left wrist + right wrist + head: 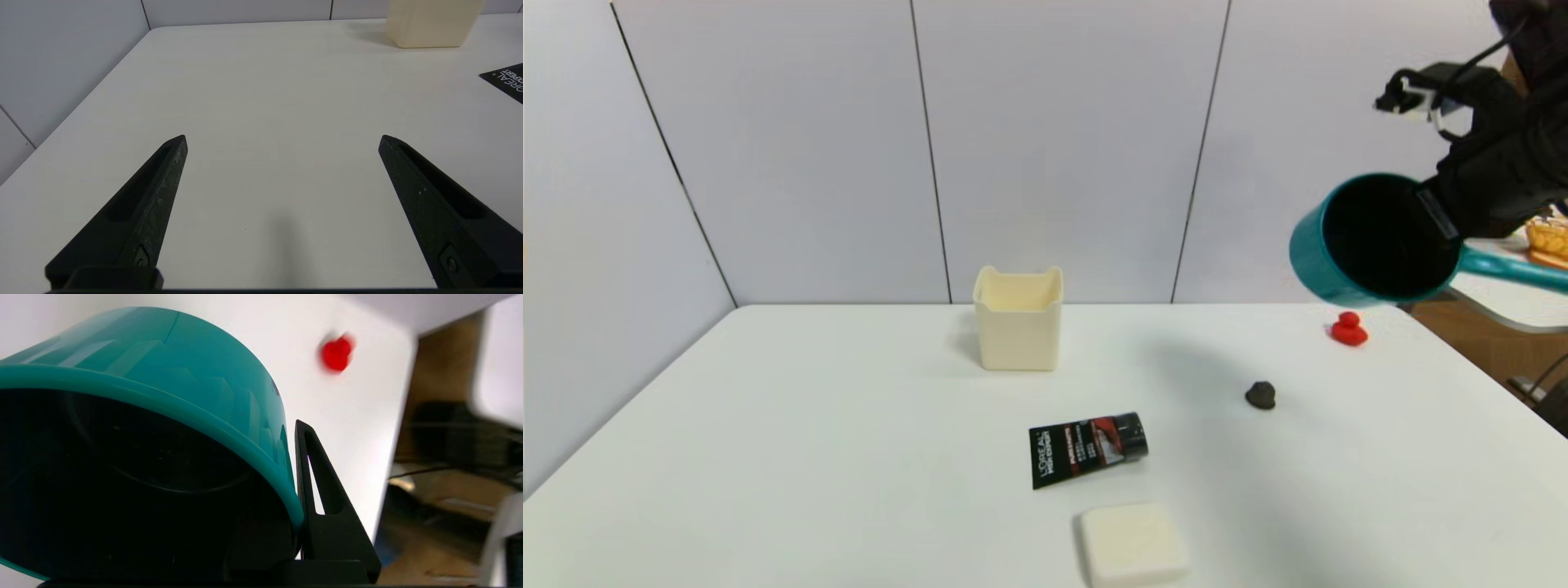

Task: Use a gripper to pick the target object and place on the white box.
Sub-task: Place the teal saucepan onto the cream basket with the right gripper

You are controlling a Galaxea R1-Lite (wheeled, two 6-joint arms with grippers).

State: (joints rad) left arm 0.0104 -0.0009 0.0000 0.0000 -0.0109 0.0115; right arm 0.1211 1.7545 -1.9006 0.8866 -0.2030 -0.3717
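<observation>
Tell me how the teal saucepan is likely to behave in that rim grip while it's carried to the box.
The teal saucepan hangs tilted, held by the right gripper at the rim only, one finger inside, one finger outside the wall; it may pivot. Its long handle sticks out sideways, probably adding twist. It keeps its shape, so likely stiff and light.

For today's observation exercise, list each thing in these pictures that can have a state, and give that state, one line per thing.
Right gripper: raised over the table's right edge, shut on the saucepan's wall.
Teal saucepan: held in the air, tipped on its side, looks empty.
White box: upright, open-topped, nothing on it.
Black tube: lying flat, cap on.
Left gripper: open, low over bare table, holding nothing.
</observation>
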